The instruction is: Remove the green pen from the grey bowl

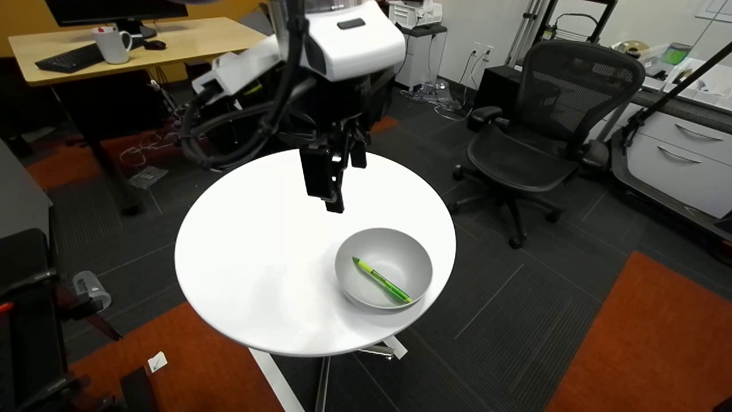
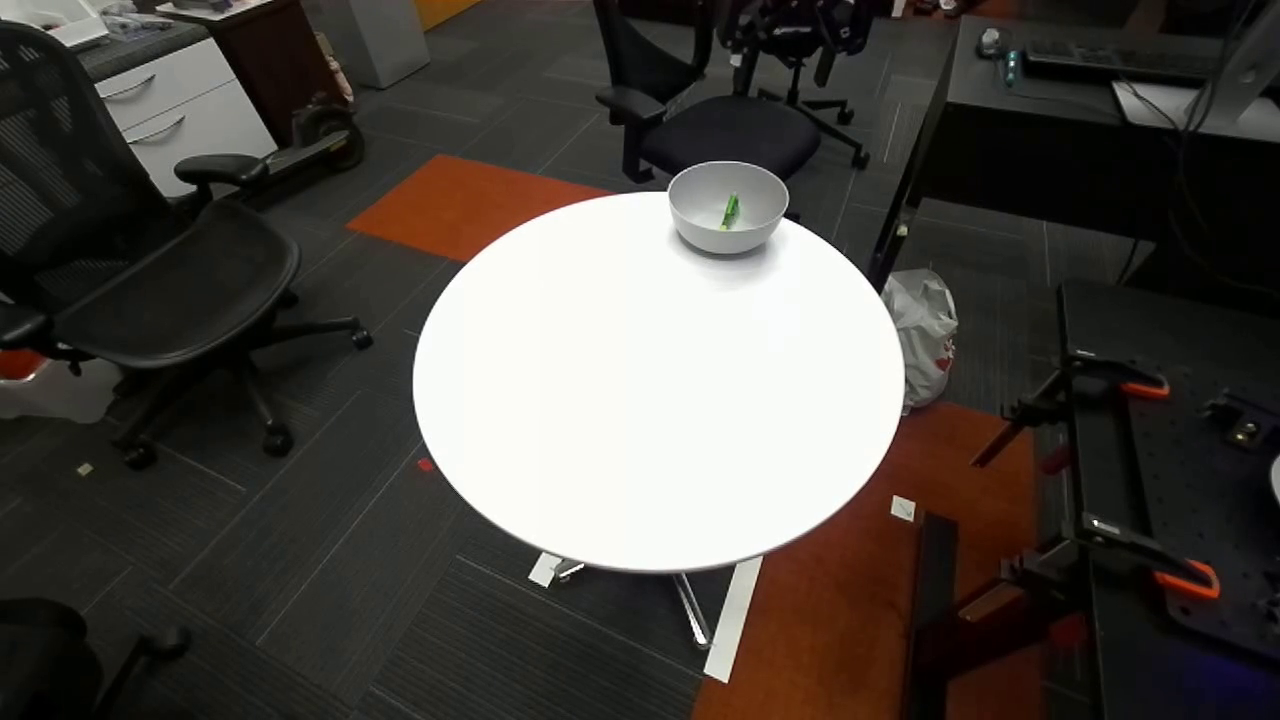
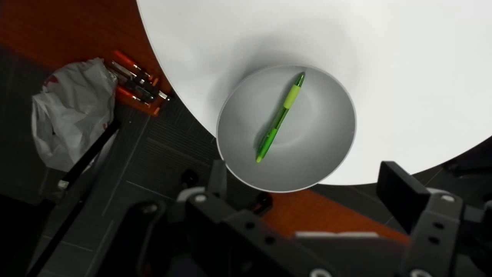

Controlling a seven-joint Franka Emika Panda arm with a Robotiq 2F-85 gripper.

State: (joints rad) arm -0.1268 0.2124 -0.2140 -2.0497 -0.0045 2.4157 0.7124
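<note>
The green pen (image 1: 382,280) lies inside the grey bowl (image 1: 413,257) in both exterior views, where the pen (image 2: 730,211) and the bowl (image 2: 690,222) also show. The bowl stands on the round white table close to its edge. In the wrist view the pen (image 3: 280,117) lies slantwise across the bowl (image 3: 319,150), fully inside the rim. My gripper (image 1: 346,180) hangs above the table, higher than the bowl and apart from it. In the wrist view the fingers of the gripper (image 3: 303,169) are spread wide with nothing between them.
The white table (image 1: 257,257) also shows in an exterior view (image 2: 650,400). Black office chairs (image 1: 549,114) (image 2: 730,130) stand close around it. A desk (image 1: 194,37) stands behind. A plastic bag (image 3: 73,115) lies on the floor. A black bench with clamps (image 2: 1150,480) stands beside the table.
</note>
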